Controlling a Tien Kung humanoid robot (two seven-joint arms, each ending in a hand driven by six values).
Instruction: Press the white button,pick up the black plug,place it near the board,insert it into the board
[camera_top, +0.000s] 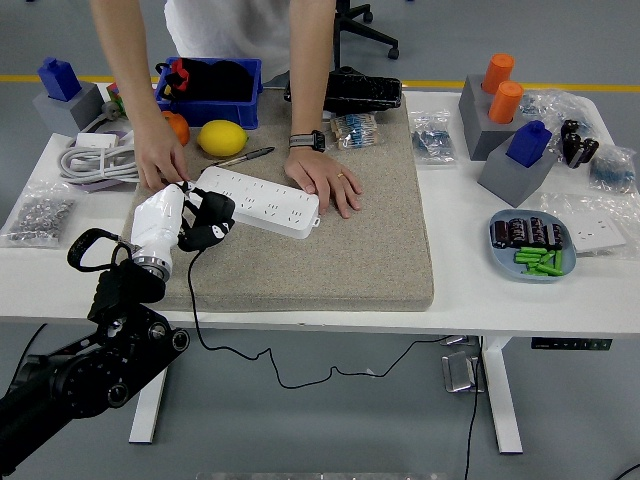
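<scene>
1. the robot's left hand (185, 225) is coming in from the bottom left, and its black fingers (158, 222) are curling around the black plug (210, 222), pinching it tight.
2. the black plug is sitting in that hand just beside the left end of the white power strip (259, 200); i cannot tell if it is touching the strip.
3. a thin black cord (262, 362) is hanging from the plug, going down past the table's front edge and looping under it.
4. the power strip is lying at a slant on the tan mat (370, 225), which is covering the middle of the white table (470, 290).
5. a person is standing at the far side. one hand (160, 158) is resting at the left end of the strip, and the other hand (325, 178) is lying flat on the mat, touching the strip's right end.
6. a yellow lemon (222, 137) and a pen (243, 157) are lying just behind the strip, with a blue bin (210, 90) farther back.
7. a blue plate (533, 246) with green and black bits is sitting on the right side of the table, well apart from the hand.
</scene>
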